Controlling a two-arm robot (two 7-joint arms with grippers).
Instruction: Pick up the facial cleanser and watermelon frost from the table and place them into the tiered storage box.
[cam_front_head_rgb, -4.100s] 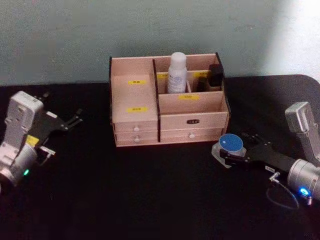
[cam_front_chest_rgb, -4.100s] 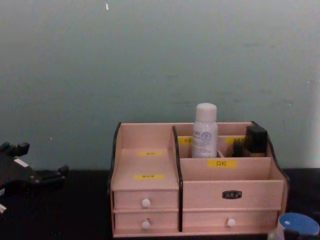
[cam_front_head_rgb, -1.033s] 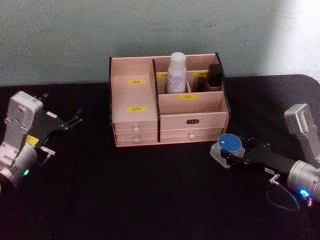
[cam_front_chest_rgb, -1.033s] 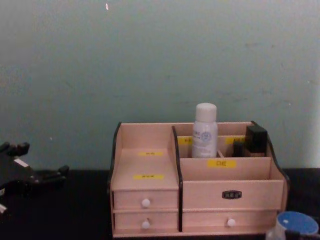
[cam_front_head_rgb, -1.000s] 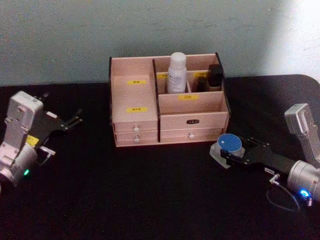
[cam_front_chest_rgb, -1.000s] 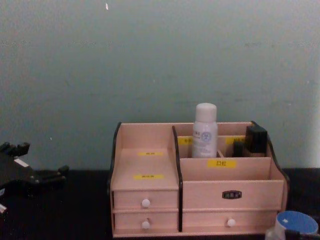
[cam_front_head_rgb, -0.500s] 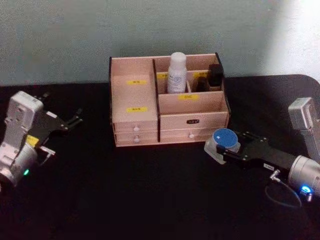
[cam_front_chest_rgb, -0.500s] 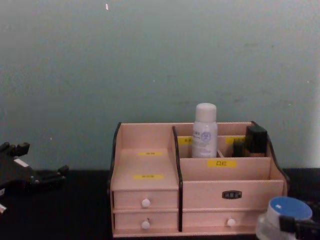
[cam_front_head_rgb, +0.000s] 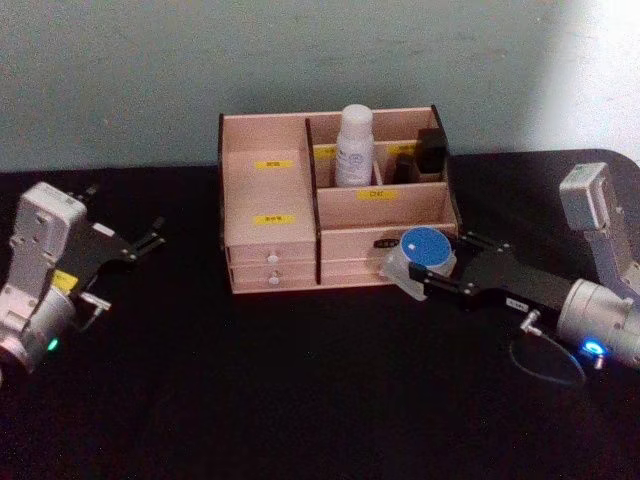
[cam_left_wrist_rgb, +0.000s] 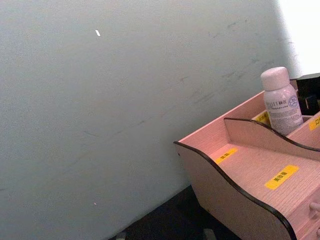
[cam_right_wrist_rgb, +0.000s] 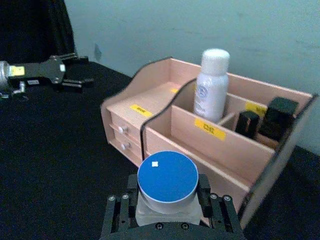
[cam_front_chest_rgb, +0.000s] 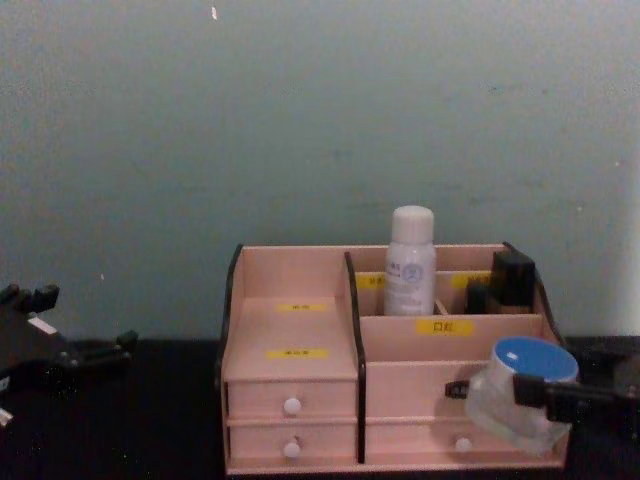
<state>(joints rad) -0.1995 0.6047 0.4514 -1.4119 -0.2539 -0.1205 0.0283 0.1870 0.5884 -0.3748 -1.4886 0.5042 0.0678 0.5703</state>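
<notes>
The watermelon frost, a clear jar with a blue lid, hangs slightly tilted above the table, just before the right-hand drawers of the tiered storage box. My right gripper is shut on the jar's body, seen close in the right wrist view with the jar between its fingers. From the chest the jar overlaps the box's lower right front. The facial cleanser stands upright in a rear compartment, its bottle rising above the box rim. My left gripper rests open at the far left.
Small dark bottles occupy the rear right compartment beside the cleanser. The wide front right compartment and the left stepped shelf hold nothing. The black table spreads before the box; a pale wall stands close behind it.
My right gripper has lifted the jar off the table and carried it leftward and up, toward the box's front. The left arm has stayed where it was.
</notes>
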